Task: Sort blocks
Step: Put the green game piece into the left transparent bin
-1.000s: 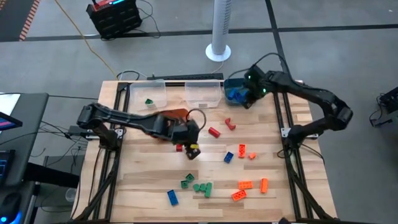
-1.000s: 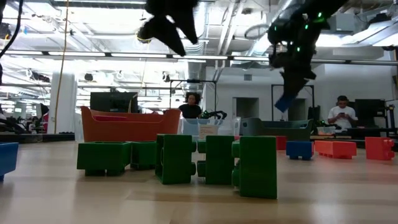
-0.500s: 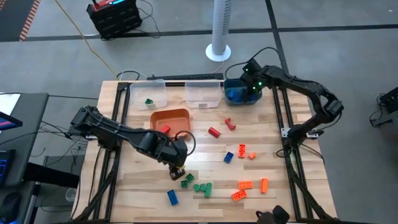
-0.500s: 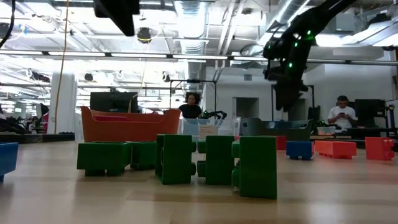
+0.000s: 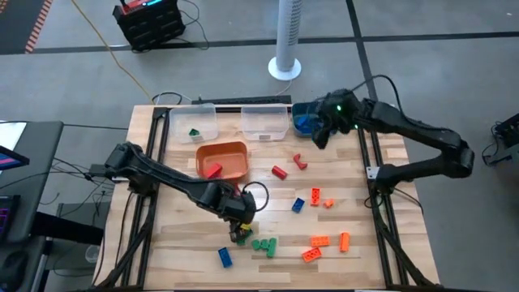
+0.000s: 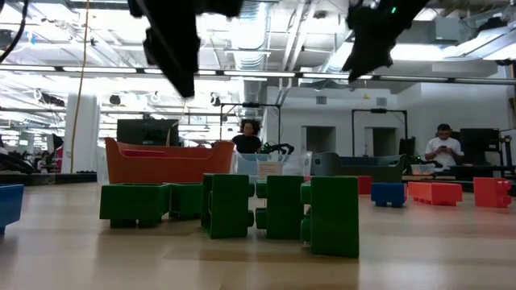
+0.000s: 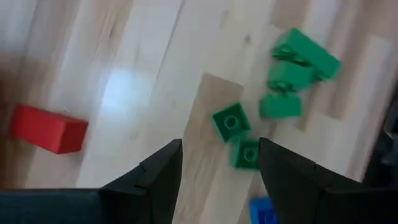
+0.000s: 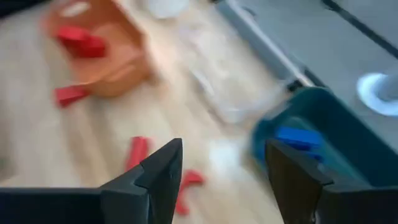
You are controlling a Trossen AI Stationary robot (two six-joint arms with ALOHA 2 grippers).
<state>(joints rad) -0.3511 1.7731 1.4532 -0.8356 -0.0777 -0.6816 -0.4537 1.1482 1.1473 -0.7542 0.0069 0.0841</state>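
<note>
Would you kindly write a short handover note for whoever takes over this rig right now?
Left end effector: open, empty, over the green blocks.
Right end effector: open, empty, beside the teal bin.
Done: red block in the orange bin, green block in a clear bin, blue block in the teal bin.
Left: the green cluster, plus red, blue and orange blocks loose on the table.

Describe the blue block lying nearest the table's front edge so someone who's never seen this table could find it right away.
From the orange bin, go straight down toward the table's front edge, past the cluster of green blocks. The blue block lies alone just left of that cluster, the only blue one there.
</note>
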